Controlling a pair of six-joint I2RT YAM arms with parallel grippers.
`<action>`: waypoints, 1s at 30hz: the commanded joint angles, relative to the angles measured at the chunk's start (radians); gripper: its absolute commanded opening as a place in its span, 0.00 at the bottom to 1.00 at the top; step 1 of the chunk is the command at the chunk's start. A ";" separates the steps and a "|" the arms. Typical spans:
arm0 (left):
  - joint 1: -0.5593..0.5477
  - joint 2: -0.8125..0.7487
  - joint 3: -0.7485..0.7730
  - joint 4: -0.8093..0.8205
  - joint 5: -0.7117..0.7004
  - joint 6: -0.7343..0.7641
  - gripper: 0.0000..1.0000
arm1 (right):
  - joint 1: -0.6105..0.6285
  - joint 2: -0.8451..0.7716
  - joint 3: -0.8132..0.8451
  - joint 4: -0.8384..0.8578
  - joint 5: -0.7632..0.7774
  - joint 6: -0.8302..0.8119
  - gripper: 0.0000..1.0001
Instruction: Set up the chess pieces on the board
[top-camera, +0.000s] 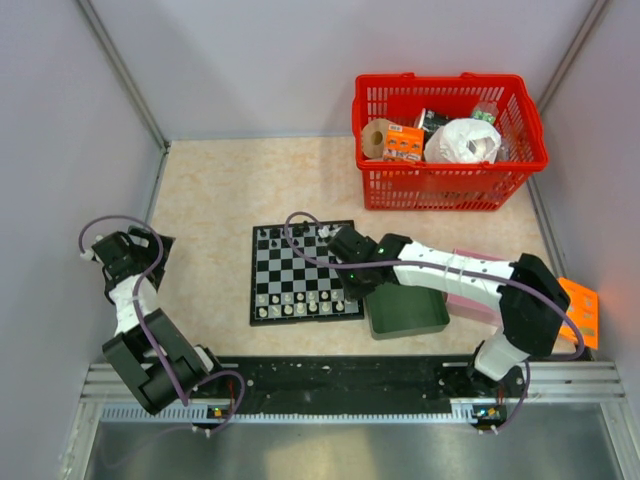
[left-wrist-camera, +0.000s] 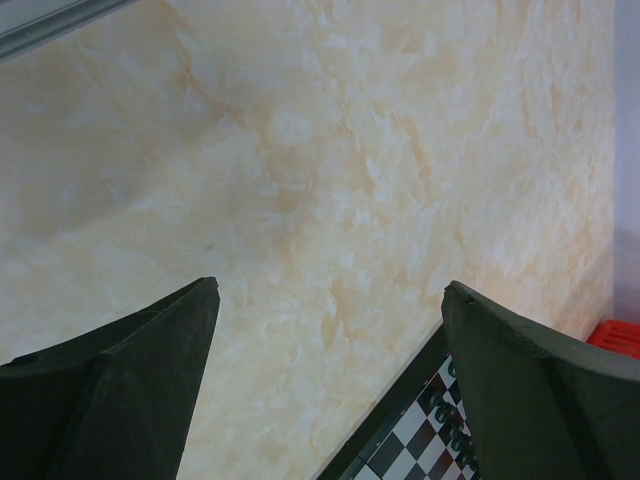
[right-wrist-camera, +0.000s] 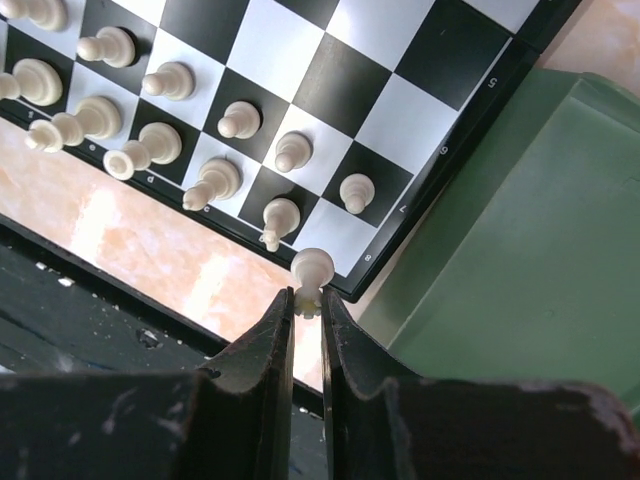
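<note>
On my right gripper (right-wrist-camera: 307, 300) the jaws are nearly together, clamped on the top of a white chess piece (right-wrist-camera: 312, 268). I cannot tell its kind. It hangs over the chessboard (right-wrist-camera: 300, 50) right at the near corner, just beside the green tray (right-wrist-camera: 520, 220) at 3 o'clock.

The white pieces (right-wrist-camera: 240, 120) stand in two ranks along the near edge, at 9 to 11 o'clock from the jaws. The corner square under the held piece looks like the only empty one there, so I judge the white side one placement short of done.

From the top camera, the black pieces (top-camera: 268, 237) line the far edge at 12 o'clock. The arm and a cable hide part of that row, so I cannot say whether it is complete.

My left gripper (left-wrist-camera: 330, 290) has its jaws wide apart and empty, over bare table (left-wrist-camera: 300, 150) at 9 o'clock of the board.

For writing, the board's border carries small coordinate marks. One reads like a 5; I cannot make out the rest. The packets in the red basket (top-camera: 450, 185) at 1 o'clock have print I cannot read.
</note>
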 joint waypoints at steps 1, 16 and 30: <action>0.009 0.000 -0.005 0.048 0.002 0.000 0.98 | 0.013 0.030 0.001 0.001 0.007 -0.014 0.07; 0.009 0.003 -0.013 0.052 -0.006 0.000 0.98 | 0.015 0.082 -0.022 0.028 0.000 -0.016 0.08; 0.008 -0.003 -0.011 0.048 -0.004 0.003 0.98 | 0.017 0.088 -0.042 0.074 0.030 -0.004 0.09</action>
